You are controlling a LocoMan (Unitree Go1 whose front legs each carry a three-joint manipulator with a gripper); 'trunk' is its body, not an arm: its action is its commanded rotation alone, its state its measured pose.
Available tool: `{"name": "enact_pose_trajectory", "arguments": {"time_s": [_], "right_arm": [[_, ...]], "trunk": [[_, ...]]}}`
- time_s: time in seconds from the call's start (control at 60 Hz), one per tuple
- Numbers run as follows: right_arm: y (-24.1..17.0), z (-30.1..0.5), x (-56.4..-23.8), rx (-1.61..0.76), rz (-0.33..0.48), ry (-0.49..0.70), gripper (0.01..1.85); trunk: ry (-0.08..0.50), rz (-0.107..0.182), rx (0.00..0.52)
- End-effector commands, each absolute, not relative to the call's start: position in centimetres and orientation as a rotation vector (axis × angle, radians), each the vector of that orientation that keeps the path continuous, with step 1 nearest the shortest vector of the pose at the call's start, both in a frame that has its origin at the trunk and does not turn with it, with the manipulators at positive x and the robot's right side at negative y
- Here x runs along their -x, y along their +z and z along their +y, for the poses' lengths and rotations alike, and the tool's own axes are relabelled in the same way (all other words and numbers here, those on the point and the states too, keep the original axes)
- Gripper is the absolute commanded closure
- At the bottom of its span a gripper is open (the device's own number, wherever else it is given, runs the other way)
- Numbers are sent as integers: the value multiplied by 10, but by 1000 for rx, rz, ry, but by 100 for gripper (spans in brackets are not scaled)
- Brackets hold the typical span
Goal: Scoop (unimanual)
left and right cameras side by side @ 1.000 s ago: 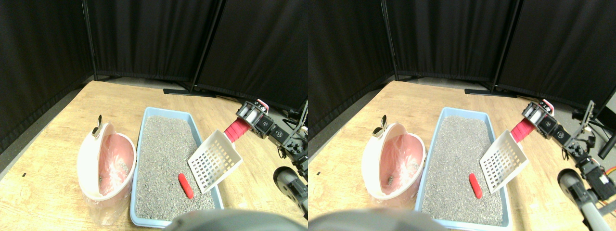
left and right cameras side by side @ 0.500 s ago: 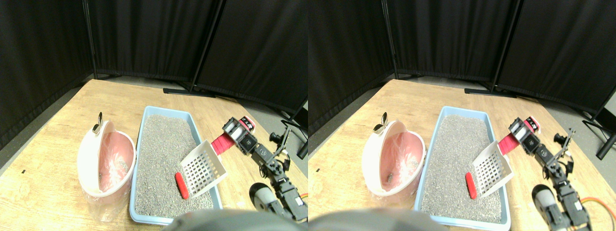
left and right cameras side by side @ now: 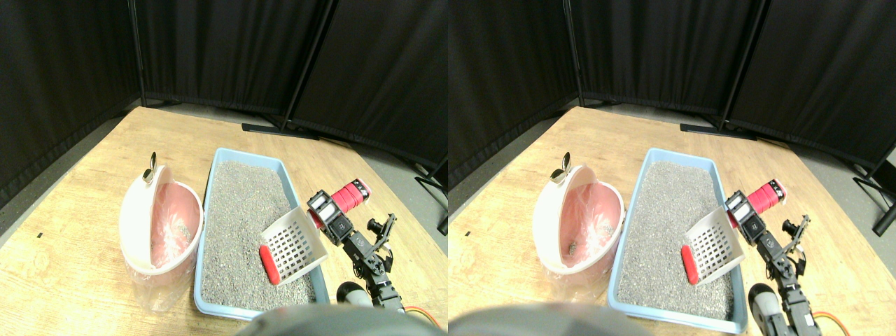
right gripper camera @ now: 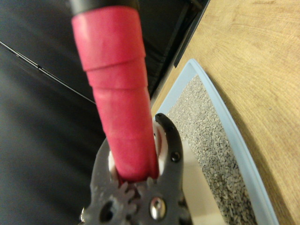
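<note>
Jaws: clamped on the red handle [right gripper camera: 119,103] of the scoop [left and right cameras side by side: 292,241]; in the wrist view the dark jaw frames close round the handle on both sides, with the right gripper [left and right cameras side by side: 327,213] at the near end of the wrap.

Scoop: white, slotted, tilted down into the tray [left and right cameras side by side: 204,210], its front edge touching or just beside the red piece [left and right cameras side by side: 269,264]. Whether the edge sits under the piece or only against it cannot be told.

Red piece: short rounded rod, lying on the grit [left and right cameras side by side: 238,217] in the tray's front half, about midway between its sides.

Tray: pale blue, filled with grey grit, on the wooden tabletop [left and right cameras side by side: 84,175].

Bin [left and right cameras side by side: 159,231]: white and pink, lined with a bag, just left of the tray, lid raised.

Risks, as judged:
- Edge too shallow: the piece is likely pushed along the grit or rolls aside instead of riding up.
- Piece close to the front wall: a further push may pin it there or drive the scoop into the wall.
- Steep tilt on lifting: the piece could slide off the open front.
- Long handle past the jaws: the load may twist the scoop in the grip.
</note>
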State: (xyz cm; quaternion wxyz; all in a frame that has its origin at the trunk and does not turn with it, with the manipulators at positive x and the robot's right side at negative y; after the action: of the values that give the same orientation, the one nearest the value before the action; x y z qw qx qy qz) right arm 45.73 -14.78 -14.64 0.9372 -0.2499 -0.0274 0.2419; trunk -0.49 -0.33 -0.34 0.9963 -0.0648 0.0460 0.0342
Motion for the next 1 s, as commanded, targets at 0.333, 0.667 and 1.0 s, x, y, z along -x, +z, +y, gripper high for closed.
{"name": "enact_pose_trajectory", "arguments": {"time_s": [0.333,0.667,1.0], "right_arm": [[-164,-183,-486,106,52,239,181],[-141,-198,-482,5,-20,200,181],[-131,-199,-491,-180,-111,236,181]], "trunk": [[80,115,146],[72,99,144],[88,86,150]]}}
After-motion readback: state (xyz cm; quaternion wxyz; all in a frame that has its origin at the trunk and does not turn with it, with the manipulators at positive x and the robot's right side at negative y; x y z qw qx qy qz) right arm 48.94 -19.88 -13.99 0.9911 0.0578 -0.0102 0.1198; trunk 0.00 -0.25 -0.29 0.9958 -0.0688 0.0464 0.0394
